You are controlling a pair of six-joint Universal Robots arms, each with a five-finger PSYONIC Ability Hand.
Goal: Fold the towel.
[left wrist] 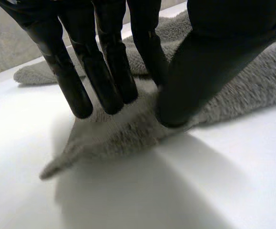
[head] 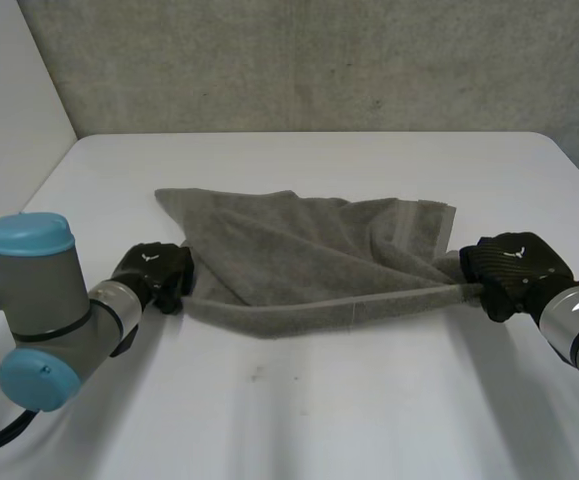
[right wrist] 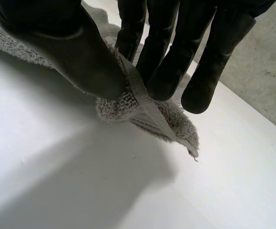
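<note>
**Towel pinched at both near corners**

Grey towel [head: 309, 265] lies rumpled in the middle of the white desk [head: 369, 400], its near edge stretched between the hands. Left hand [head: 156, 272] at near-left corner: fingers [left wrist: 104, 86] and thumb pinch the cloth. Right hand [head: 509, 268] at near-right corner: fingers [right wrist: 161, 76] and thumb pinch the hemmed edge. Far edge rests on the desk.

White table [head: 309, 400] bearing one grey towel [head: 299, 255], lying rumpled and partly doubled over across its middle.
</note>
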